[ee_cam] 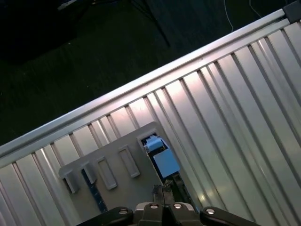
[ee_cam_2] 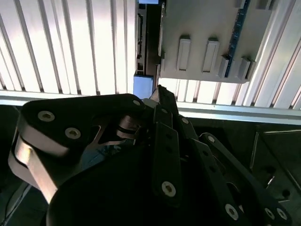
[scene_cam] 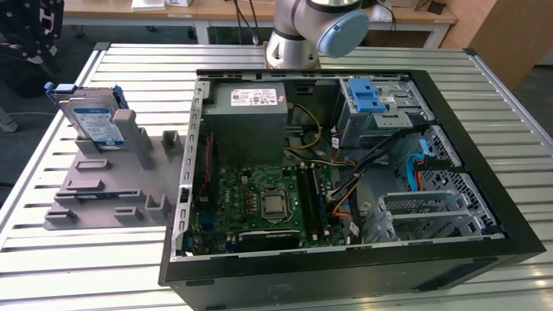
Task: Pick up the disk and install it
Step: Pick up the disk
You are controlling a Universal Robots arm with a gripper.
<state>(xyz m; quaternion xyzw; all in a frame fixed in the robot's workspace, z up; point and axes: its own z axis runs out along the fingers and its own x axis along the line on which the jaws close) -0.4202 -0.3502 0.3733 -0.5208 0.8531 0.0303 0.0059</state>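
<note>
Metal, so likely stiff, weighty and knock-shy, the disk (scene_cam: 90, 120) stands on edge by the table's (scene_cam: 52, 259) edge, best pinched across its flat faces; the gripper (ee_cam: 162, 190) hangs over it, closed and empty.

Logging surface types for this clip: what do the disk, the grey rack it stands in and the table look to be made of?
The disk: seemingly bare silvery metal under a glossy blue-and-white label, with blue plastic-looking rails. The rack: matte grey, uniformly coloured, probably plastic. The table: ribbed, shiny metal, likely aluminium.
</note>
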